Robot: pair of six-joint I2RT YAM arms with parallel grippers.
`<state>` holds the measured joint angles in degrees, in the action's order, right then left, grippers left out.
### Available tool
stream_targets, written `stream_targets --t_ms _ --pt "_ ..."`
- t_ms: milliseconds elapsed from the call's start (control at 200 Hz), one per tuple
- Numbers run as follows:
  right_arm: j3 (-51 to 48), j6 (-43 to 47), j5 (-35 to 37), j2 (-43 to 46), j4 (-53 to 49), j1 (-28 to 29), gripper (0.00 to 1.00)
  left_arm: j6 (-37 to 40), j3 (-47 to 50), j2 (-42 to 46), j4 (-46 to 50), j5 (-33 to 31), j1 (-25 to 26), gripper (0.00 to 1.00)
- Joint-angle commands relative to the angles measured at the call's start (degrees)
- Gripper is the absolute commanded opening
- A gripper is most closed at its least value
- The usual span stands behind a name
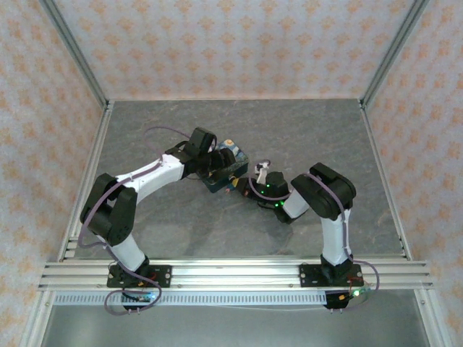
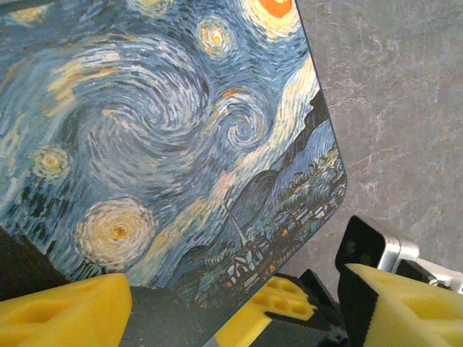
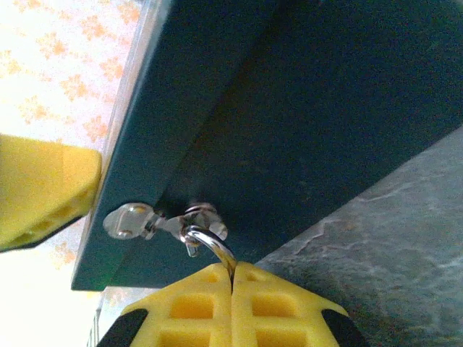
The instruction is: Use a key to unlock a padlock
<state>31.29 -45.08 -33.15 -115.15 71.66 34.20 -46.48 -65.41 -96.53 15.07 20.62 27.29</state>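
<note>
Right claw (image 3: 233, 272): clamped on padlock (image 3: 215, 247) shackle, 6 o'clock.
Left claw (image 2: 181, 314): astride tin (image 2: 166, 144); open, not gripping.
Padlock: likely light, slippery; hold body.

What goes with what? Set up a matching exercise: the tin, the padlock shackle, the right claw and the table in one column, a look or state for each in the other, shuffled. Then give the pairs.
1. tin
2. padlock shackle
3. right claw
4. table

A. grey and marbled
B. thin silver loop against a dark teal wall
C. blue swirls with yellow stars on its lid
D. yellow pads shut together on the loop

Pairs: 1-C, 2-B, 3-D, 4-A.
</note>
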Motion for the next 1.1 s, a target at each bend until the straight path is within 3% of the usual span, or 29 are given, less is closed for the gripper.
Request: stream_targets --t_ms 0,385,801,1096 --pt "-0.44 -1.80 2.71 2.50 3.47 -0.62 0.00 -0.19 2.66 -0.15 3.46 -0.53 0.33 0.78" --pt "-0.24 -3.33 3.85 4.18 2.68 -0.82 0.00 -0.37 3.66 0.46 3.04 -0.72 0.34 0.78" --pt "-4.98 -1.81 8.22 13.46 -4.77 -1.63 0.00 -0.04 0.58 3.21 3.49 -0.76 0.31 0.80" --pt "-5.81 7.17 10.26 32.44 -29.91 -1.68 0.00 2.50 0.23 9.83 4.55 -6.39 0.19 0.84"
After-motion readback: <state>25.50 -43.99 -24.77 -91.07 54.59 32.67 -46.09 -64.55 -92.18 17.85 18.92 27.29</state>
